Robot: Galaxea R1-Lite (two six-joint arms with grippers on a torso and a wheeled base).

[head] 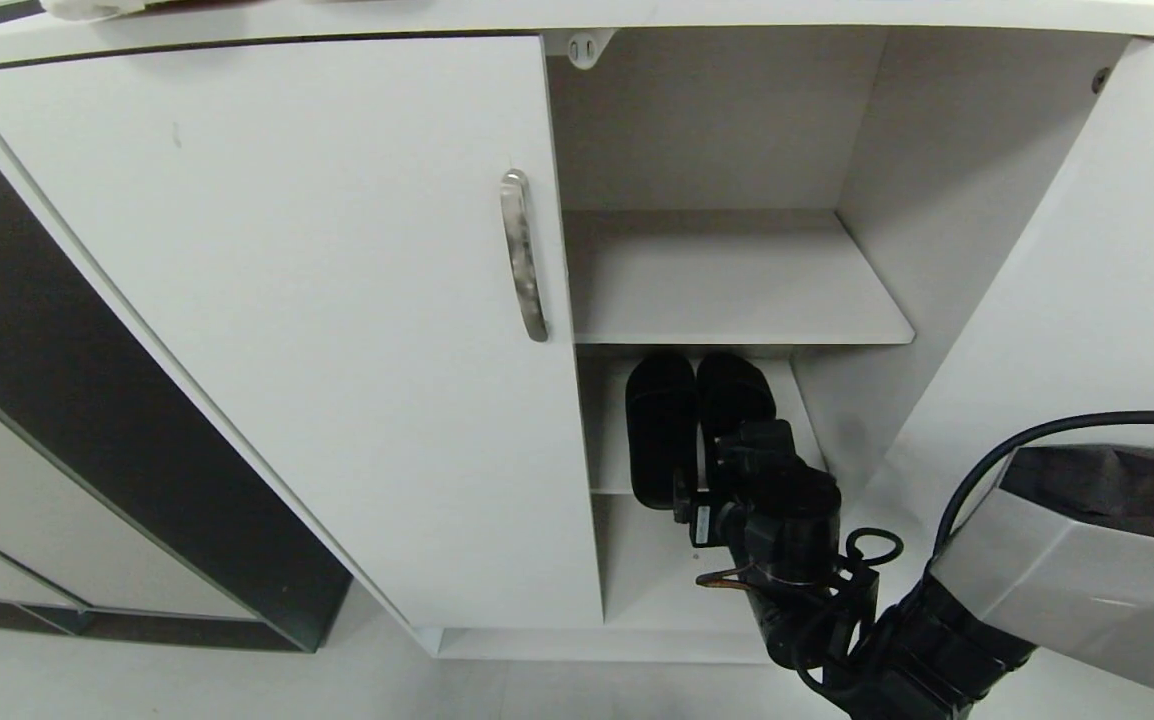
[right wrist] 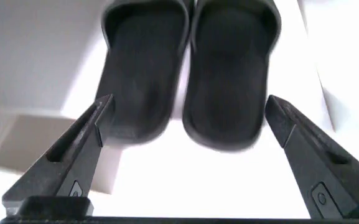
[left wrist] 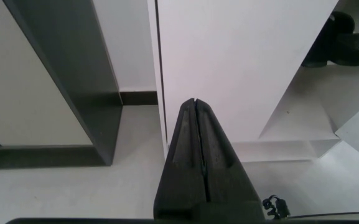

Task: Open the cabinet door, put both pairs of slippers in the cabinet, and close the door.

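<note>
Right gripper [right wrist: 188,106]: fingers spread wide, empty, one each side of heels of black slippers [right wrist: 145,68], not touching. Pair side by side on lower shelf [head: 605,430] of cabinet [head: 707,120], toes inward, tips tucked under upper shelf [head: 737,290]. From head view, heel of slipper at 3 o'clock hidden behind same gripper.

Left gripper [left wrist: 195,109]: fingers pressed together, nothing between, pointing at lower edge of closed door [head: 317,330]. Handle [head: 524,255] at that door's 3 o'clock edge.

Open door [head: 1107,280] at 3 o'clock of opening, cut off by picture edge.
</note>
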